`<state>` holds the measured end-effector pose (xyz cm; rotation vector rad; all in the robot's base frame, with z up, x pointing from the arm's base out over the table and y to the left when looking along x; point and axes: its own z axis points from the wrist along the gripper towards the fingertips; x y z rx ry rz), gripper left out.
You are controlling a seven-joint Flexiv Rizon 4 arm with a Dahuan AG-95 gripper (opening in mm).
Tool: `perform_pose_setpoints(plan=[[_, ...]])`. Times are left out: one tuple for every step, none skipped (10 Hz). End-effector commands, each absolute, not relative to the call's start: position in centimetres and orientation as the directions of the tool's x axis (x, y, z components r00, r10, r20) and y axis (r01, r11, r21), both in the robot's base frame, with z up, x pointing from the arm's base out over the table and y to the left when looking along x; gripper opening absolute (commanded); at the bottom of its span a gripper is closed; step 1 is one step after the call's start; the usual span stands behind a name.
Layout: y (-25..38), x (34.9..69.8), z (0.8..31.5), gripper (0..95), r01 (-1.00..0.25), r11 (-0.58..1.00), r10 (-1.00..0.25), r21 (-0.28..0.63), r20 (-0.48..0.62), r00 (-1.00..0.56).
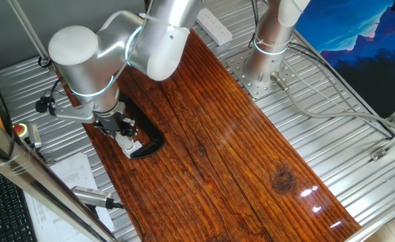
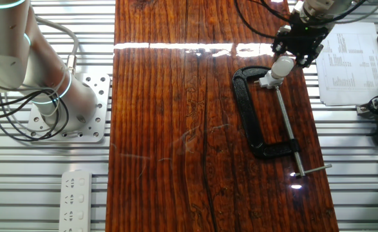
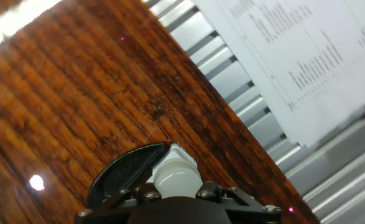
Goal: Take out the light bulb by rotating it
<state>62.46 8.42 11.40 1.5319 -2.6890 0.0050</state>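
The light bulb (image 2: 283, 66) is small and white and stands in a white socket block held in a black C-clamp (image 2: 250, 116) on the wooden board. My gripper (image 2: 295, 51) sits directly over the bulb, with its black fingers down at the bulb's sides. In one fixed view the gripper (image 1: 122, 129) covers the bulb's top, and only white (image 1: 126, 140) shows below the fingers. In the hand view the bulb (image 3: 176, 175) fills the bottom centre right against the hand, with the clamp (image 3: 124, 176) to its left. The jaws look closed on the bulb.
The clamp's long screw bar (image 2: 290, 132) runs toward the board's near edge. Printed papers (image 2: 353, 64) lie on the metal table beside the board. A silver cylindrical tool (image 1: 93, 195) with a cable lies off the board. A power strip (image 2: 76, 198) and the arm's base plate (image 1: 261, 74) are nearby.
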Motion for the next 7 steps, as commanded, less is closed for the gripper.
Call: perform_pose_setpoints(plan=[[8.87, 62.29, 11.27, 0.0, -0.920, 0.391, -0.919, 0.004, 0.059, -0.390], [8.87, 62.29, 11.28, 0.0, -0.940, 0.342, -0.938, 0.001, 0.056, -0.342], [8.87, 62.29, 11.28, 0.0, -0.940, 0.342, -0.938, 0.001, 0.056, -0.342], [8.87, 62.28, 11.31, 0.0, -0.974, 0.226, -0.973, -0.004, 0.055, -0.226], [8.87, 62.28, 11.31, 0.0, -0.985, 0.170, -0.984, -0.006, 0.053, -0.170], [8.88, 62.27, 11.34, 0.0, -0.998, 0.063, -0.997, -0.007, 0.049, -0.063], [8.88, 62.26, 11.40, 0.0, -1.000, -0.005, -0.999, -0.008, 0.048, 0.005]])
